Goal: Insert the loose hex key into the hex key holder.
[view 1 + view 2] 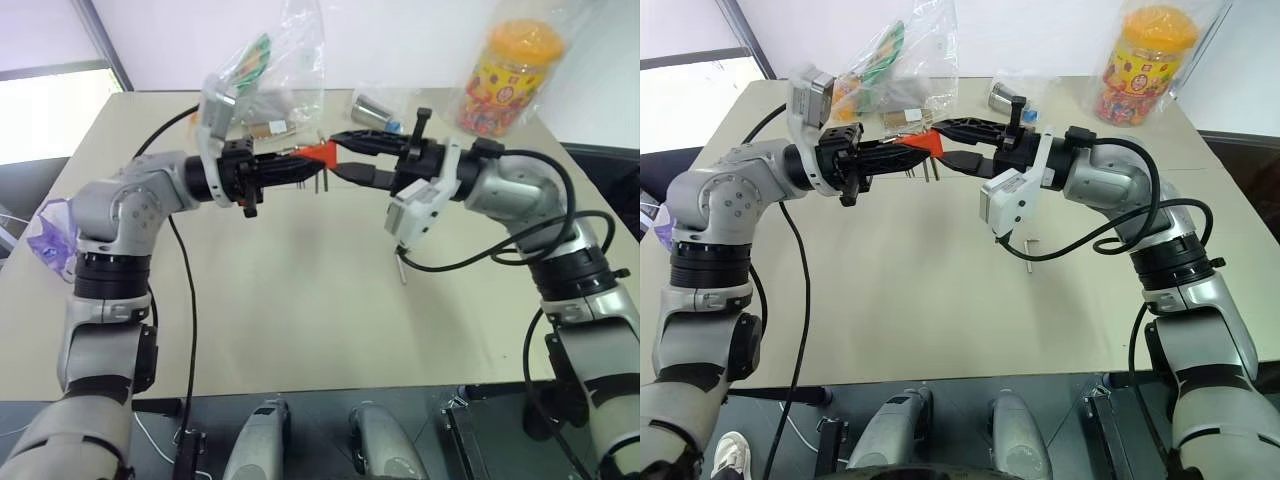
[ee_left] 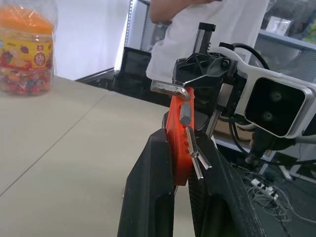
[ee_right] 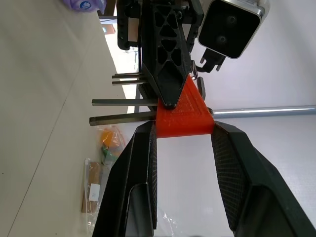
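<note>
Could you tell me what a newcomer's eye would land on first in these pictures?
Probably the red-orange hex key holder, held up above the middle of the beige table with both hands closed on it, the left hand and the right hand meeting from either side. Next, the loose hex key lying on the table under the right arm.

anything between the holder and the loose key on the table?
Bare tabletop only. In the right eye view the hex key holder, held up by both grippers, hangs apart from the loose hex key, which lies flat beneath the right forearm.
</note>
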Robot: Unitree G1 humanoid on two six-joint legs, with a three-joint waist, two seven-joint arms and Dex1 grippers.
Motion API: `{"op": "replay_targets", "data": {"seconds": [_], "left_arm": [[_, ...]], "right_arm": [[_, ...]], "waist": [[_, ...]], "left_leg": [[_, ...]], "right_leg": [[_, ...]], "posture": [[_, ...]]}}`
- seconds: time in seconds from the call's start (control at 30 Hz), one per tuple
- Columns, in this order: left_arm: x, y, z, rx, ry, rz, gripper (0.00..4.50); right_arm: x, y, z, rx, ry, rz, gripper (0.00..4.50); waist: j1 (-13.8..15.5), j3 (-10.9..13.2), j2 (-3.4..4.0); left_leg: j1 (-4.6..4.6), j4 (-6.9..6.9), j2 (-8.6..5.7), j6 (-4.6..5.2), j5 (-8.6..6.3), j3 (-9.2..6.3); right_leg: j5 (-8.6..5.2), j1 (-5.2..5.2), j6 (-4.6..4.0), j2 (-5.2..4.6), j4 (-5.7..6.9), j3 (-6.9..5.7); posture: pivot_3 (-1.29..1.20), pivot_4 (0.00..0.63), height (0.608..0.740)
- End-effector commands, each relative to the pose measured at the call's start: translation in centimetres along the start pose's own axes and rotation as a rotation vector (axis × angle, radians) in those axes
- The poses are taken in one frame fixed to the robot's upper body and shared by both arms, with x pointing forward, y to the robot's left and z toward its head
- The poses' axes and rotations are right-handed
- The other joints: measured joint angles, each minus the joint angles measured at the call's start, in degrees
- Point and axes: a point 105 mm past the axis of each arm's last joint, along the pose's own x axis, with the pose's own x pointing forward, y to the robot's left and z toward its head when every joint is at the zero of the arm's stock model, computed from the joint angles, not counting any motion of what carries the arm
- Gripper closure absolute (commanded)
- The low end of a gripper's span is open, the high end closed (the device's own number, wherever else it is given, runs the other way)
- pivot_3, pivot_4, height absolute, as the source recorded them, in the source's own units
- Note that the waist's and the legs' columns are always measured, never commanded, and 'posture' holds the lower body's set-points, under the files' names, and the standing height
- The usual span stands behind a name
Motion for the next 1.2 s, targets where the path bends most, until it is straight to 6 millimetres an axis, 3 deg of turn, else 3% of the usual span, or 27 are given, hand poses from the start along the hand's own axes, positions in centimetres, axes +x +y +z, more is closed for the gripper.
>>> {"op": "replay_targets", "data": {"seconds": [0.03,0.13,0.3,0.37,0.57,0.67,0.73,0.8,0.9,1.07,1.2], "left_arm": [[0.1,-0.3,0.9,0.044,-0.016,-0.005,4.48],[0.2,-0.3,0.9,0.046,-0.013,-0.006,4.48],[0.3,-0.3,0.7,0.049,-0.009,-0.010,4.50],[0.3,-0.4,0.6,0.050,-0.007,-0.011,4.50],[0.1,-0.5,0.5,0.060,-0.006,0.001,4.50],[-0.3,-0.4,0.3,0.072,-0.006,0.034,4.50],[-0.6,-0.4,0.0,0.097,0.009,0.055,4.50],[-0.8,-0.4,-0.1,0.110,0.013,0.075,4.50],[-0.9,-0.5,-0.4,0.132,0.021,0.094,4.50],[-0.9,-0.1,-0.2,0.188,0.012,0.150,4.50],[-0.8,0.8,0.4,0.242,-0.032,0.241,4.50]], "right_arm": [[-0.2,-1.9,1.0,-0.055,-0.035,-0.053,3.47],[-0.1,-1.6,1.1,-0.047,-0.038,-0.043,3.47],[0.0,-1.4,1.2,-0.029,-0.043,-0.028,0.83],[-0.1,-1.3,1.1,-0.025,-0.037,-0.023,0.06],[-1.5,-0.2,-0.6,0.102,0.072,0.043,0.06],[-3.6,1.3,-3.4,0.456,0.291,0.031,0.06],[-5.2,3.3,-4.7,0.782,0.458,0.030,0.06],[-6.6,5.7,-4.4,1.034,0.595,0.075,0.06],[-7.0,7.4,-3.6,1.306,0.706,0.044,0.06],[-7.7,10.4,-2.2,1.556,0.873,0.062,0.06],[-9.2,13.5,-1.8,1.647,1.030,0.049,0.06]], "waist": [[0.0,0.0,0.00],[0.0,0.0,0.00],[0.0,0.0,0.00],[0.0,0.0,0.00],[0.1,0.0,0.00],[0.3,0.0,0.00],[0.5,0.0,0.00],[1.0,0.0,0.01],[1.2,0.0,0.01],[1.5,0.0,0.02],[1.9,0.0,0.00]], "left_leg": [[0.00,0.00,0.00,0.00,0.00,0.00],[0.00,0.00,0.00,0.00,0.00,0.00],[0.00,0.00,0.00,0.00,0.00,0.00],[0.00,0.01,0.00,0.00,0.00,0.00],[0.00,0.02,0.00,0.00,0.00,0.00],[0.00,0.04,0.01,0.01,0.00,-0.03],[0.00,0.04,0.01,0.01,0.00,-0.03],[0.00,0.05,0.01,0.01,0.00,-0.05],[-0.01,0.04,0.04,0.02,0.00,-0.05],[-0.01,0.02,0.04,0.01,-0.01,-0.03],[-0.08,0.03,-0.04,0.02,-0.01,-0.05]], "right_leg": [[0.00,0.00,0.00,0.00,0.00,0.00],[0.00,0.00,0.00,0.00,0.00,0.00],[0.00,0.00,0.00,0.00,0.01,0.00],[0.00,0.00,0.00,0.00,0.01,0.00],[0.00,0.01,0.00,0.00,0.01,0.00],[0.00,0.03,0.00,-0.01,0.02,0.00],[0.00,0.02,0.00,-0.03,0.03,0.00],[0.00,0.02,-0.01,-0.05,0.05,0.00],[-0.01,-0.01,-0.03,-0.12,0.05,0.01],[-0.01,-0.02,-0.04,-0.16,0.02,0.02],[0.00,0.00,-0.04,-0.20,-0.08,-0.01]], "posture": [[0.00,0.150,0.740],[0.00,0.150,0.740],[0.00,0.150,0.740],[0.00,0.150,0.740],[0.00,0.150,0.740],[0.00,0.150,0.740],[0.00,0.150,0.740],[0.00,0.150,0.740],[0.00,0.150,0.740],[0.00,0.150,0.740],[0.00,0.150,0.740]]}}
